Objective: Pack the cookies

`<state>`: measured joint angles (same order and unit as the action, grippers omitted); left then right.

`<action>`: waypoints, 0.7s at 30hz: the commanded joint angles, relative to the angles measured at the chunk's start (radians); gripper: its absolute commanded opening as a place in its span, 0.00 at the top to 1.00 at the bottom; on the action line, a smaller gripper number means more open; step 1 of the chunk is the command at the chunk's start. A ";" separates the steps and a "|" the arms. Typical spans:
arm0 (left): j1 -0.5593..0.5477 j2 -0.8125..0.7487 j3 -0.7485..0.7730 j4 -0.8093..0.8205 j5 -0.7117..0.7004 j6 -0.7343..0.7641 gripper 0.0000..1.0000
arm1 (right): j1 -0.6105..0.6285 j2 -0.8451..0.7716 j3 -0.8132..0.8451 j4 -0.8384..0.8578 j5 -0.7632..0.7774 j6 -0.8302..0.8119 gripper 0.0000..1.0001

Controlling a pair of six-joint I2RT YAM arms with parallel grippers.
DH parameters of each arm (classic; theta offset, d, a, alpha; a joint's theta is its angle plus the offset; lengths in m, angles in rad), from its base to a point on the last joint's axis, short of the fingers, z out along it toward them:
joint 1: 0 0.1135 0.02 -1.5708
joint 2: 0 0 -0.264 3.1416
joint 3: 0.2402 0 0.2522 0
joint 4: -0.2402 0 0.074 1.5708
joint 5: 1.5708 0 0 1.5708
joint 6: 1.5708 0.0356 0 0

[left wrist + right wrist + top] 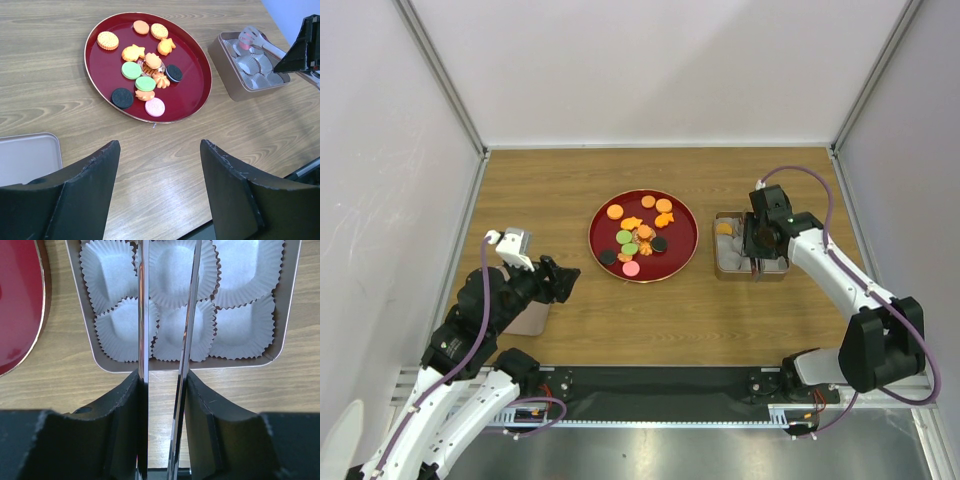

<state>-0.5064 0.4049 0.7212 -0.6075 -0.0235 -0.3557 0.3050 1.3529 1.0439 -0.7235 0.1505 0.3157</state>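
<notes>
Bright, even overhead light; shadows are soft. My plate point(197, 95) shows mild glare, and my near fingers point(120, 435) blur slightly.

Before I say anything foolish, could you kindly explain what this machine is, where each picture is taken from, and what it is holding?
These are two robot arms bolted at the near edge of a wooden table. One picture looks down from above; the other two come from a camera on each wrist. In the middle lies a dark-red plate of small cookies: orange, green, pink and black. To its right sits a metal tin lined with white paper cups. The right gripper has its jaws shut on a pair of metal tongs, reaching over the tin. The left gripper is open and holds nothing. Beside it lies a flat tin lid.
</notes>
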 commanded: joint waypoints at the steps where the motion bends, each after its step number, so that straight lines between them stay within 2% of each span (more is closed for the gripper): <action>1: -0.004 -0.003 0.004 0.037 -0.004 0.023 0.28 | -0.007 0.009 0.007 0.044 0.015 -0.013 0.61; 10: -0.004 -0.001 0.003 0.035 -0.009 0.023 0.28 | -0.014 0.022 0.001 0.061 0.029 -0.013 0.60; 21: -0.004 0.000 0.004 0.035 -0.007 0.023 0.28 | -0.015 0.020 -0.004 0.067 0.027 -0.013 0.50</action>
<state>-0.5064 0.4049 0.7212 -0.6075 -0.0238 -0.3557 0.2962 1.3819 1.0405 -0.6949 0.1673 0.3122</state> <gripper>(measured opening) 0.714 0.487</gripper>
